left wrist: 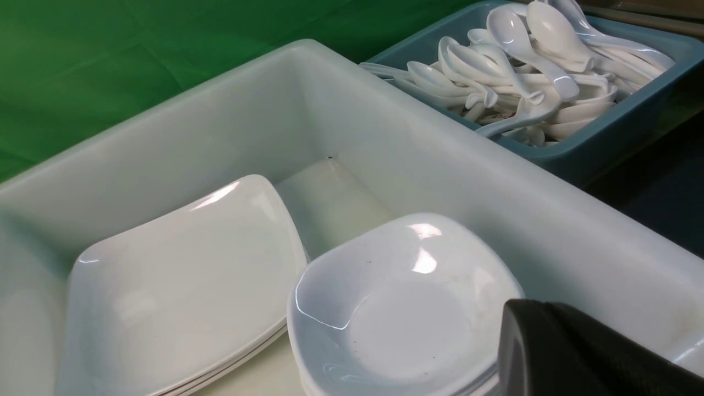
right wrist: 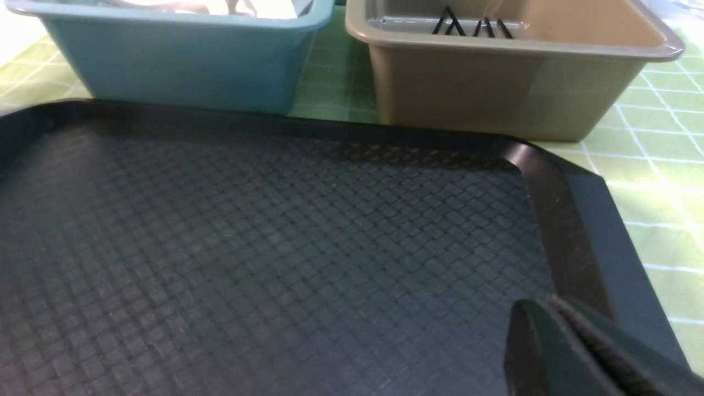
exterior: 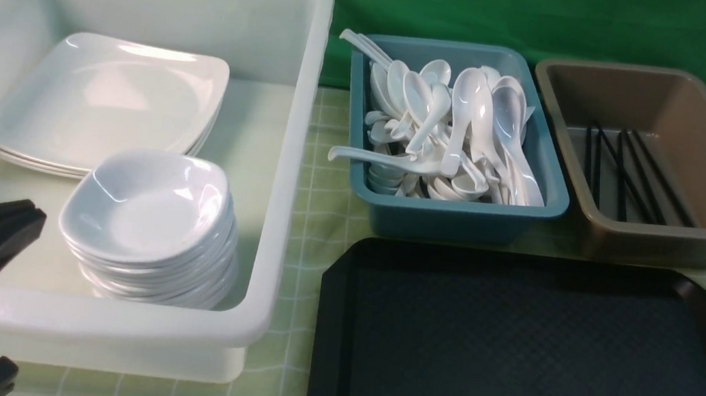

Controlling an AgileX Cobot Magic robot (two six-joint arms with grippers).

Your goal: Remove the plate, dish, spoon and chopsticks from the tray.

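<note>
Black tray [exterior: 527,354] bare; both pincers closed, holding nothing.

Count: one black tray [exterior: 527,354]; three bins: white [exterior: 292,152], teal [exterior: 456,219], brown [exterior: 663,247]. Two stacks of white dishes; spoons too heaped to count.

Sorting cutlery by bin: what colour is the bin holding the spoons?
Teal, a muted blue-green bin; clearest in the front view.

Green cloth backdrop [exterior: 543,14] behind; table under pale green checked tablecloth [exterior: 318,220]; soft even light
</note>
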